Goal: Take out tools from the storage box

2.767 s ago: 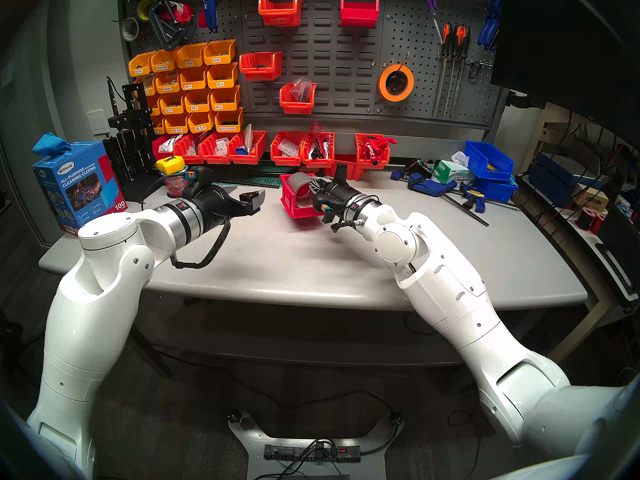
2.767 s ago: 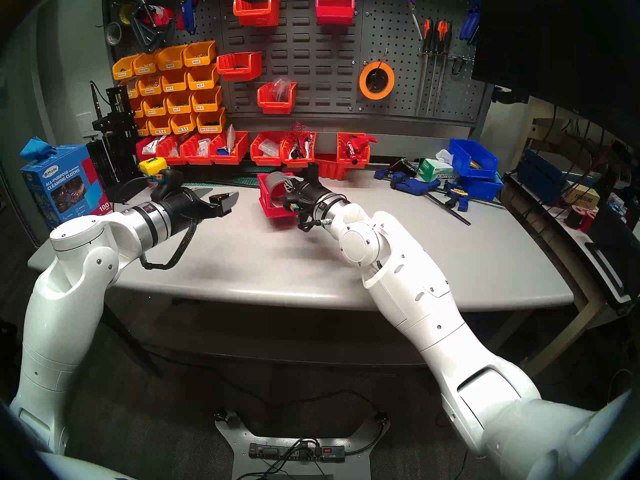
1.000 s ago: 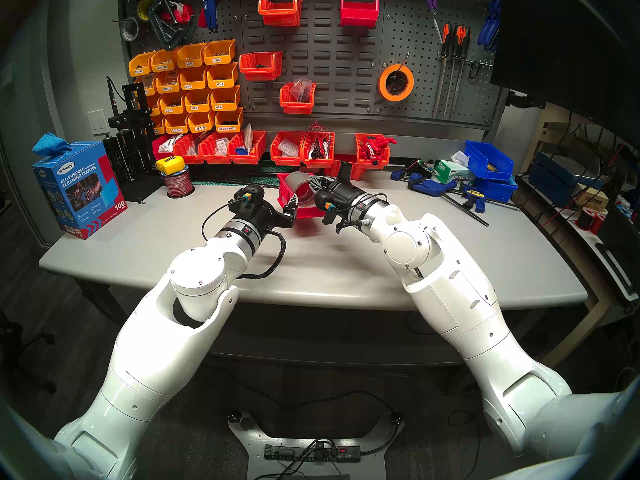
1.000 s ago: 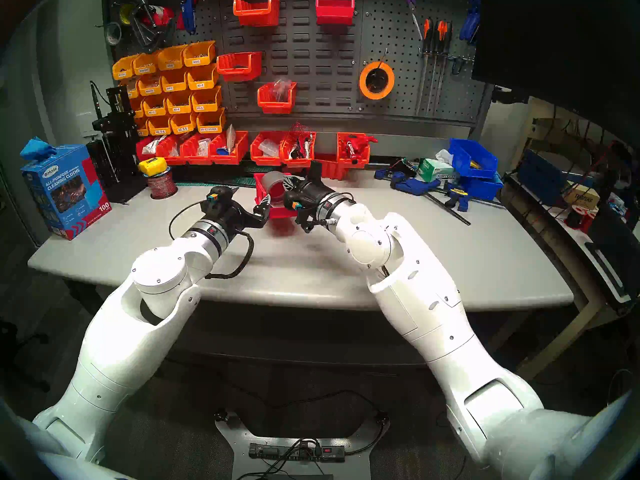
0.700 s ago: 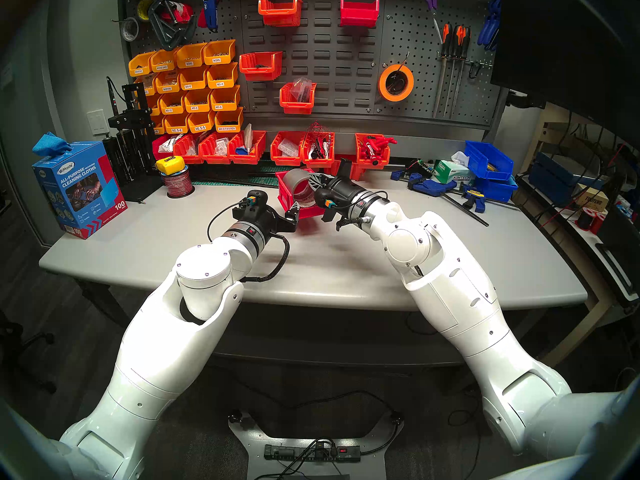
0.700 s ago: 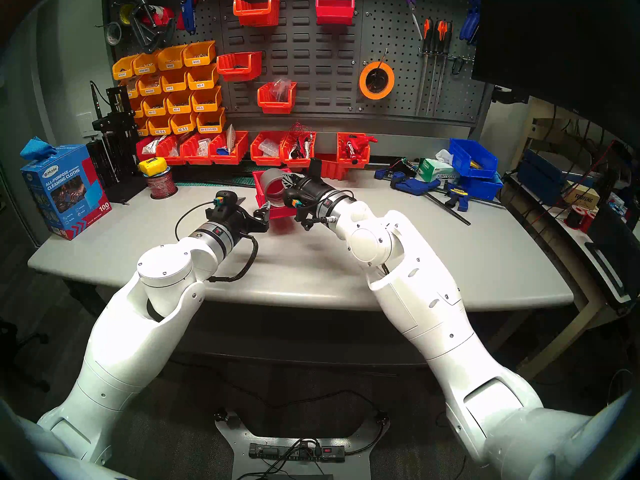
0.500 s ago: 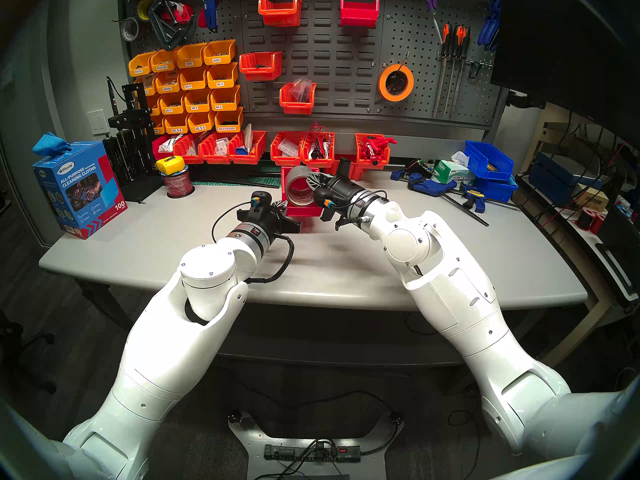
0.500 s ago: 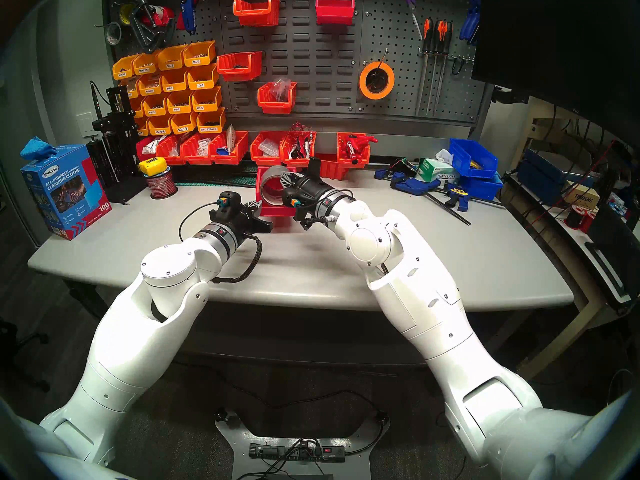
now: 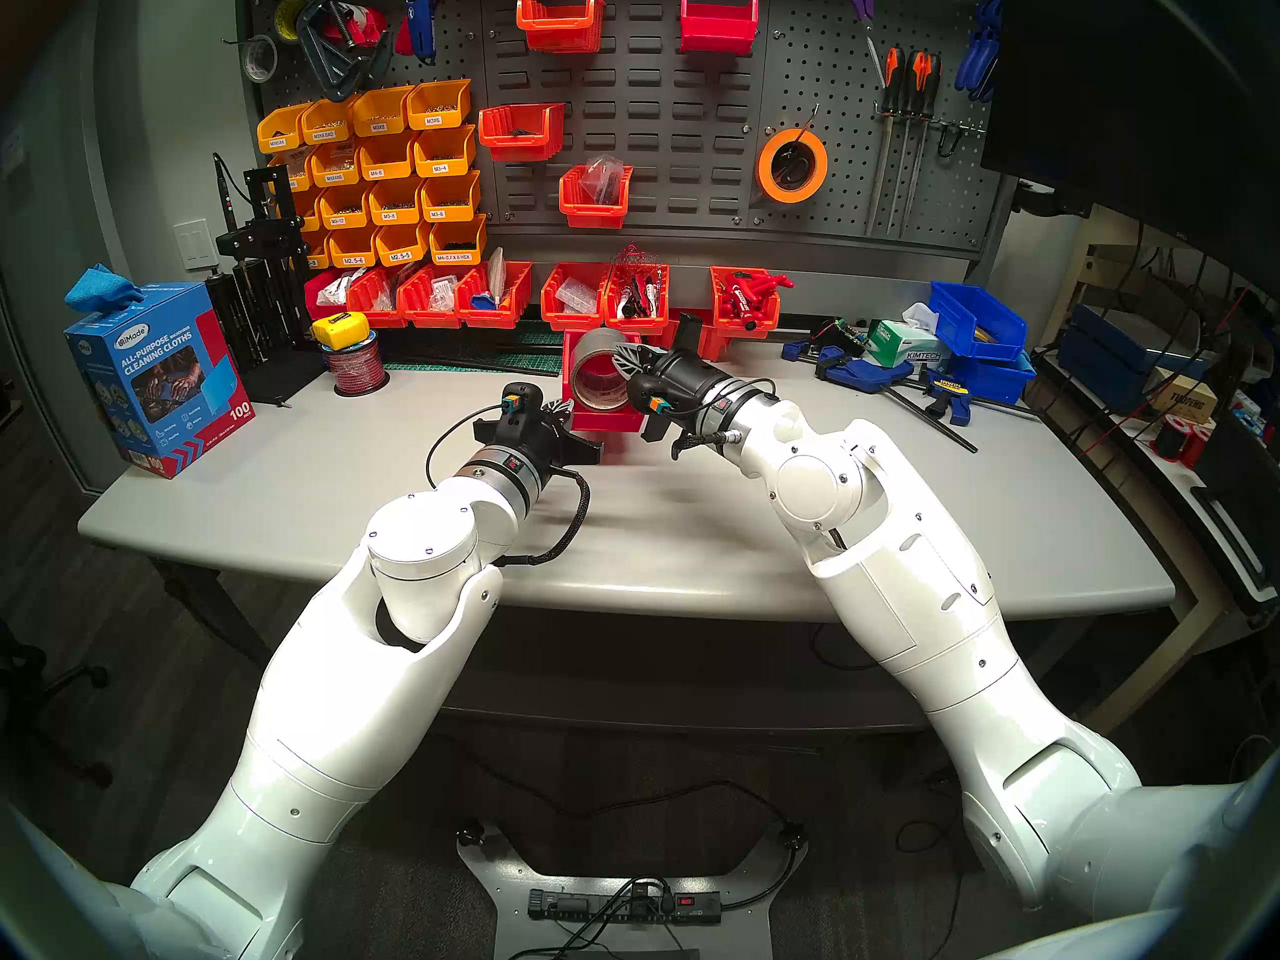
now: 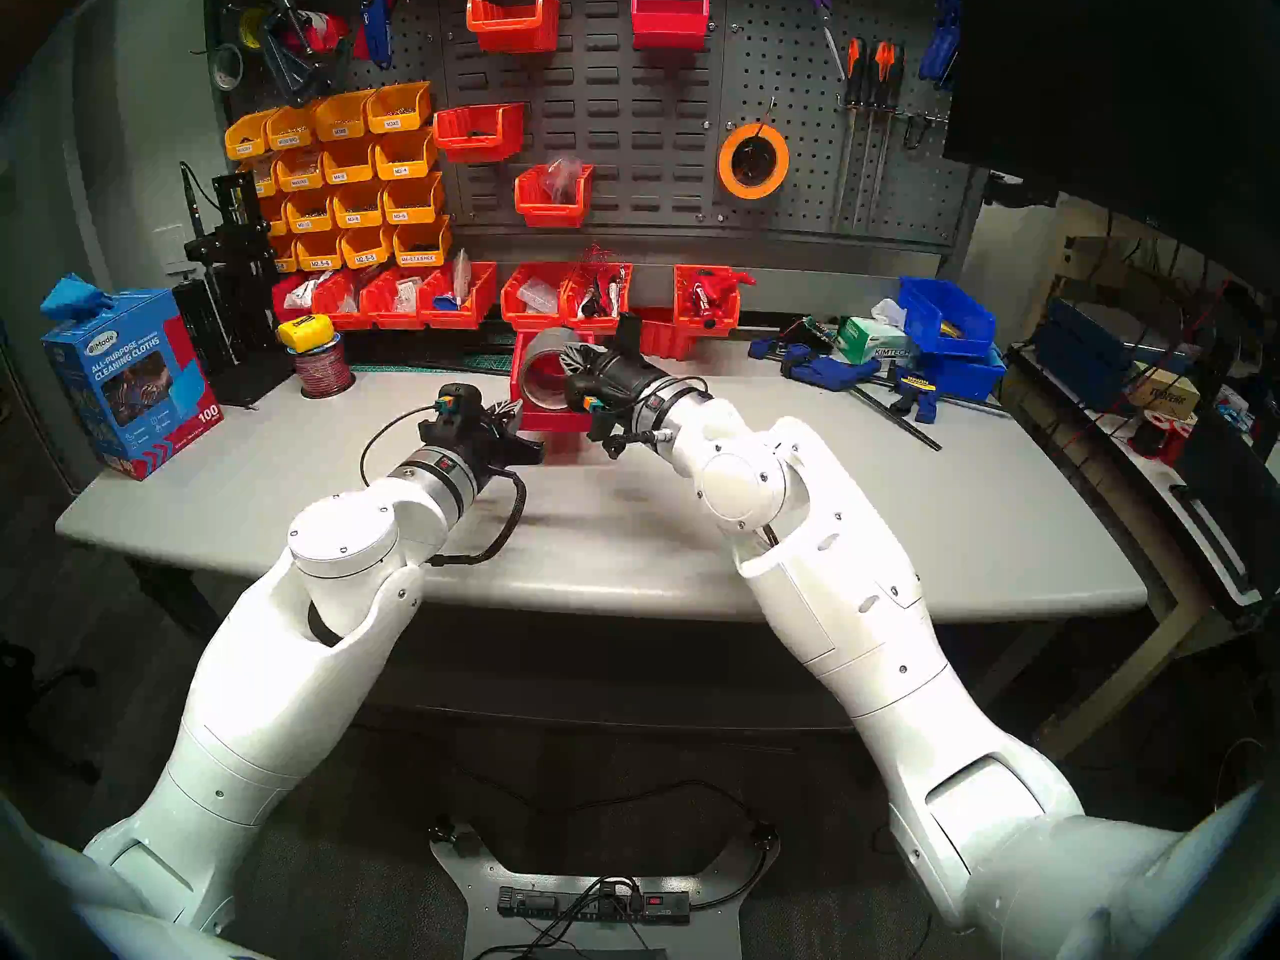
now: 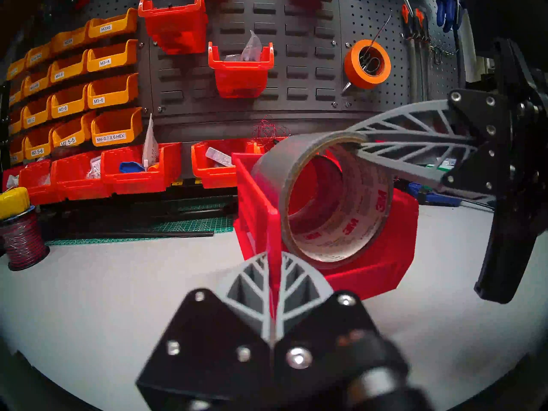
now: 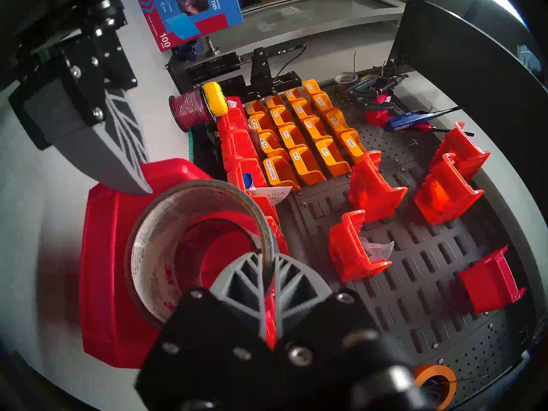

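The red storage box (image 9: 606,420) stands at the table's middle back, open top up and low front toward me. A silver-grey tape roll (image 9: 589,356) with a white 3M core stands on edge inside it, its hole facing me. My left gripper (image 9: 562,408) is shut on the box's left wall; the left wrist view shows its fingers (image 11: 296,280) pinching the red edge of the box (image 11: 385,271). My right gripper (image 9: 618,360) is shut on the roll's upper right wall. In the right wrist view it (image 12: 268,260) clamps the rim of the roll (image 12: 145,253).
A row of orange-red bins (image 9: 499,300) runs just behind the box. To the left are a wire spool (image 9: 357,370) and a blue cloth carton (image 9: 156,377). Blue clamps (image 9: 852,370) and blue bins (image 9: 976,328) lie to the right. An orange tape roll (image 9: 793,165) hangs on the pegboard.
My left gripper came in from the left, open, and shut on the box's left wall. The box turned to face me squarely. The right gripper kept its hold on the roll.
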Available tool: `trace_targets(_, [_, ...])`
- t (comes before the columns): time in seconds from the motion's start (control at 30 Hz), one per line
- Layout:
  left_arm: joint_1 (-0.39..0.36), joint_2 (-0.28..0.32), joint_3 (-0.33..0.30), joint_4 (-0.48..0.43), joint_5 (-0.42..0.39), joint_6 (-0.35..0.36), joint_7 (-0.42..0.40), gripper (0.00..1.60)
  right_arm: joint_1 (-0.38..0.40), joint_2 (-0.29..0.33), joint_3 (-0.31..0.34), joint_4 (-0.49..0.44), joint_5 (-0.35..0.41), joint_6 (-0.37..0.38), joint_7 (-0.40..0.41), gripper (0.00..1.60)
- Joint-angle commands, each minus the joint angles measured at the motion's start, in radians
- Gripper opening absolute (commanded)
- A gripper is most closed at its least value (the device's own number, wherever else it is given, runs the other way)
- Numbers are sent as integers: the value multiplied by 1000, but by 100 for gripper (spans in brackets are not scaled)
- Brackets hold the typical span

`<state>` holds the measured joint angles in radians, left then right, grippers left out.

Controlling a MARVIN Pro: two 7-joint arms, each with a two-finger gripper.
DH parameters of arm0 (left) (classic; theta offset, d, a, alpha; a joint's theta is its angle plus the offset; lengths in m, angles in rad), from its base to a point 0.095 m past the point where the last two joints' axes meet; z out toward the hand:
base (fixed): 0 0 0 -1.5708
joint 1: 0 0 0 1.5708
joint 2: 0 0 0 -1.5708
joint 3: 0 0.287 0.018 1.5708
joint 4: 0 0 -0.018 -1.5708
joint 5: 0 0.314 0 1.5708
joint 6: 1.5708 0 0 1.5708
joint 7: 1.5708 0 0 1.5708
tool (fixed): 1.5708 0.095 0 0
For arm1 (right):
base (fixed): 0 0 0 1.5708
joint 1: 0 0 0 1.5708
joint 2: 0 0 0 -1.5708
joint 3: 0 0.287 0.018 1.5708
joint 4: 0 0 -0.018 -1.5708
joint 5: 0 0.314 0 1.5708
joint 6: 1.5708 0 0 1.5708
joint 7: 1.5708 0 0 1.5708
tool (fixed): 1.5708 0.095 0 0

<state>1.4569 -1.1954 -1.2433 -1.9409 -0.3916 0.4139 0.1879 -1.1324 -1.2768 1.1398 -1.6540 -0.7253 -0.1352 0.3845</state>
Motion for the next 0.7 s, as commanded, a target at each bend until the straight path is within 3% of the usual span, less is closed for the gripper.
trace_targets(0.0, [-4,-1,-4,1,-9,16,-2,0,50,6,33,-31,11,-6,2,0])
trace_targets(0.67, [15,-4,4,-28,-22,50,-3,0,93,20,79,-31,58,-25,64,0])
